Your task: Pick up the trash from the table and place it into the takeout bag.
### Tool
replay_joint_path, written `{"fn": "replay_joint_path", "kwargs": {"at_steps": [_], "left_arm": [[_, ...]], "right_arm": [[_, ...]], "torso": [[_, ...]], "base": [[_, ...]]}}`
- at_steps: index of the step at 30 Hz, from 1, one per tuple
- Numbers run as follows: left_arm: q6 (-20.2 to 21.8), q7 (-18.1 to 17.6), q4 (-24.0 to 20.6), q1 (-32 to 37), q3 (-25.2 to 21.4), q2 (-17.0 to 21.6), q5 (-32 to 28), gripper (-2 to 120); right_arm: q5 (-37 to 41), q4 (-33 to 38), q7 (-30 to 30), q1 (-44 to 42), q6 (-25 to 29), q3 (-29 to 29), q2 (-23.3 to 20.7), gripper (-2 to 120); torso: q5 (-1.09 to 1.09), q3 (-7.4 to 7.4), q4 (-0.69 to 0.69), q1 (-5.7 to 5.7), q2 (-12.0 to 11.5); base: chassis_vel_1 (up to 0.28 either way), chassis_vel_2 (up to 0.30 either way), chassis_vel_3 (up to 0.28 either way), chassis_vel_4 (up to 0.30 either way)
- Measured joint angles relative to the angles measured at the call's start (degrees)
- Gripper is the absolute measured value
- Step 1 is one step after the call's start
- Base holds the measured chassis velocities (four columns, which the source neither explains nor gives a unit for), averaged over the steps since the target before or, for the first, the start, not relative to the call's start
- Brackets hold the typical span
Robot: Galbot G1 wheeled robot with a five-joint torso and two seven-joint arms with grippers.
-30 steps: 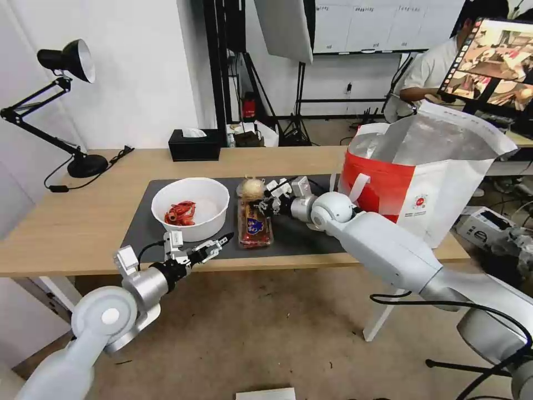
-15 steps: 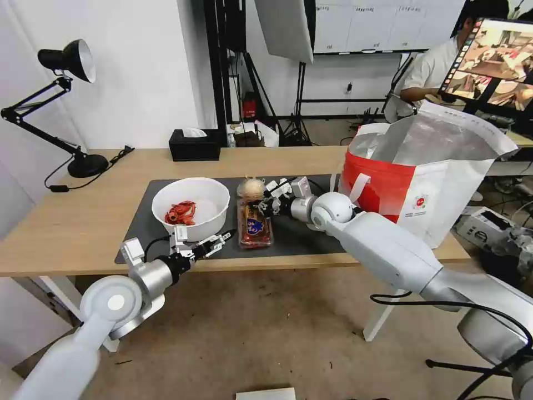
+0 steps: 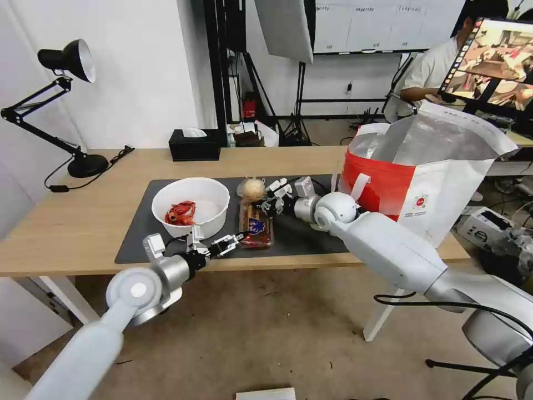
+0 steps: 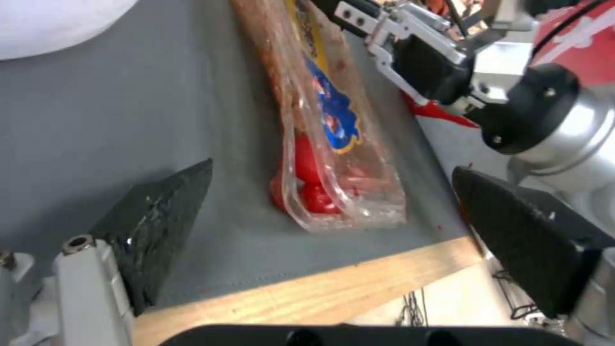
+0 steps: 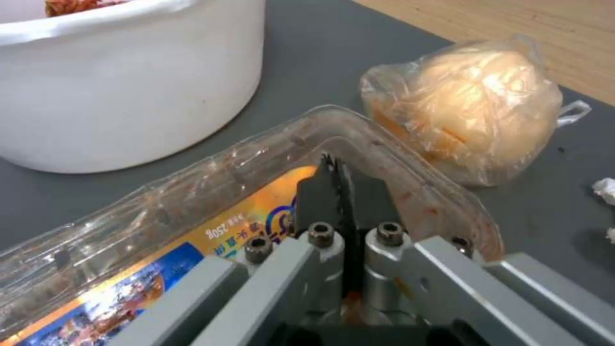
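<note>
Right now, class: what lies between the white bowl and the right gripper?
In the head view, the clear plastic tray lies between the white bowl and the right gripper, whose fingers are shut on the tray's far rim.

Clear tray point(image 3: 255, 224) beside white bowl point(image 3: 190, 206)

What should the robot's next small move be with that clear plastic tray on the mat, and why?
Probably ease the left tool forward until its open fingers straddle the near end of the clear plastic tray, then close. The right tool is already shut on the tray's far end, beside the wrapped ball, and the left one lines up with the tray just short of it.
</note>
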Motion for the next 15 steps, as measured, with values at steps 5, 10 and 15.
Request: {"fn": "replay_joint_path", "kwargs": {"at_steps": [5, 10, 15], "left_arm": [[-0.6, -1.4, 1.4, -1.8, 1.5, -0.4, -0.3, 100], [-0.7, -2.0, 2.1, -2.9, 2.4, -1.0, -0.4, 100], [-1.1, -2.6, 2.7, -4.0, 3.0, -1.4, -0.7, 100]], "right_arm": [[0.0, 0.3, 0.0, -0.2, 0.0, 0.2, -0.1, 0], [0.1, 0.4, 0.0, -0.2, 0.0, 0.2, -0.3, 0], [0.2, 0.6, 0.0, -0.2, 0.0, 0.2, -0.3, 0]], "torso": [[0.00, 0.00, 0.00, 0.00, 0.0], [0.00, 0.00, 0.00, 0.00, 0.0], [0.00, 0.00, 0.00, 0.00, 0.0]], "base": [[0.000, 0.000, 0.000, 0.000], [0.000, 0.000, 0.000, 0.000], [0.000, 0.000, 0.000, 0.000]]}}
